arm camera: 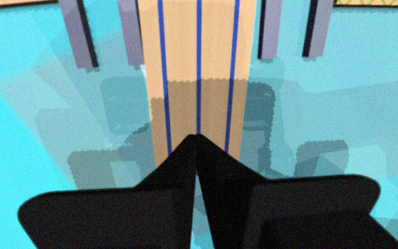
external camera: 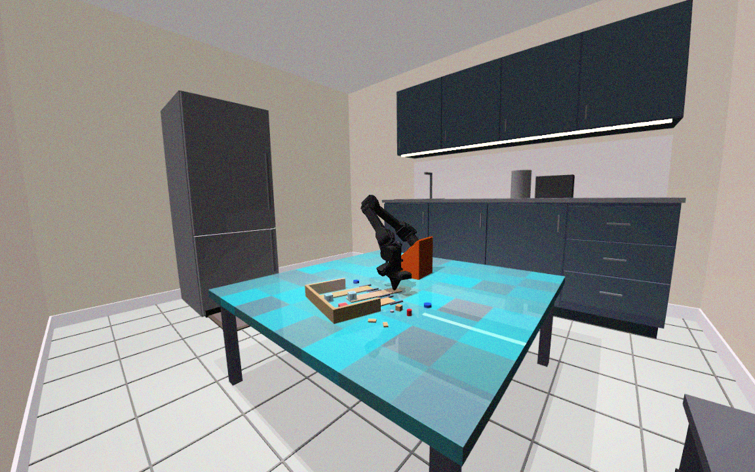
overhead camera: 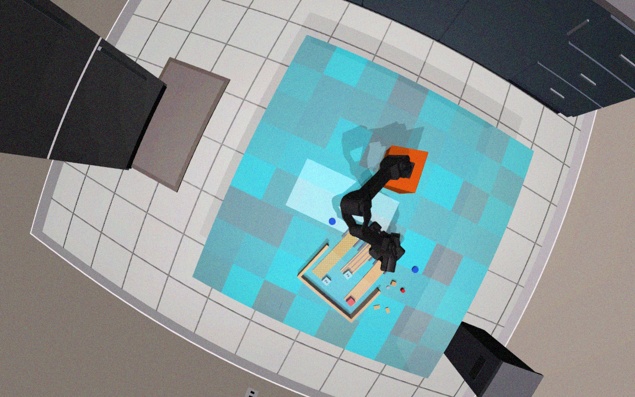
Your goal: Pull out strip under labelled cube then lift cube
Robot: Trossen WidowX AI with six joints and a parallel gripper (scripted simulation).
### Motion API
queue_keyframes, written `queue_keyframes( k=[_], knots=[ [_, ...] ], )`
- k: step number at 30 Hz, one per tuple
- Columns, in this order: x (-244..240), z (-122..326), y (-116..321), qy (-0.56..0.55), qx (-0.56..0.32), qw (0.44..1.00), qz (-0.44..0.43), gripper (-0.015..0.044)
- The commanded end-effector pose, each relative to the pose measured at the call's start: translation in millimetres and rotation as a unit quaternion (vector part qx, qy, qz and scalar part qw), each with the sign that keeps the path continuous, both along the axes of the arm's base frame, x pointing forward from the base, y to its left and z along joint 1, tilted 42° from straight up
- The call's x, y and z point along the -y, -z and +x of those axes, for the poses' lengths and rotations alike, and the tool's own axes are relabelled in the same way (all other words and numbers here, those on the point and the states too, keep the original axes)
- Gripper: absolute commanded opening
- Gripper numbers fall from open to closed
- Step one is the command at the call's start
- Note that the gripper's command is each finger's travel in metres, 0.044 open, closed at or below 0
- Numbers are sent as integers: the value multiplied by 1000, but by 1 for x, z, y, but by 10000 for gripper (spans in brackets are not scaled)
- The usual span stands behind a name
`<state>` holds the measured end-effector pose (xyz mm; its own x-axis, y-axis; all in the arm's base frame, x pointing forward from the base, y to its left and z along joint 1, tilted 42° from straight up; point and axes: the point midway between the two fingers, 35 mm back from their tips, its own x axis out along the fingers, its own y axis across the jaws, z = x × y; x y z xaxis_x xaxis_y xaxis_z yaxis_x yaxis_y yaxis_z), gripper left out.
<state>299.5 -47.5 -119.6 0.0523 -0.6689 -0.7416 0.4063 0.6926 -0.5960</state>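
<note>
My gripper [arm camera: 195, 140] [external camera: 394, 287] is shut with nothing between its fingers. Its tips are over the blue-striped wooden strip [arm camera: 182, 41] [overhead camera: 358, 259], at its middle stripe; contact is hard to tell. That strip's near end reaches past the grey rails [arm camera: 269, 31]. A pale cube [overhead camera: 347, 274] [external camera: 351, 295] with a dark mark sits at its far end. Another marked pale cube [overhead camera: 326, 280] [external camera: 328, 297] is by the far end of the cross-hatched strip [overhead camera: 333, 256]. A red cube [overhead camera: 350, 300] [external camera: 342, 305] is at the plain strip [overhead camera: 366, 283]. The marks are too small to read.
Low wooden walls [overhead camera: 324, 298] [external camera: 362, 311] enclose the far ends. Outside lie blue discs [overhead camera: 332, 221] [overhead camera: 414, 269], a red cylinder [overhead camera: 402, 290] [external camera: 409, 312], a small wooden block [overhead camera: 393, 283] and flat wooden pieces [overhead camera: 376, 307]. The orange block [overhead camera: 419, 172] [external camera: 425, 258] stands at the arm's base.
</note>
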Motion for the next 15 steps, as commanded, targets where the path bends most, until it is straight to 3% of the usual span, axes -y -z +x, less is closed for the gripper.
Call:
queue_keyframes(
  k=[1,15],
  knots=[
    [2,-17,6,6,-17,1000,3,0],
    [-3,-33,11,6,-17,1000,3,0]
  ],
)
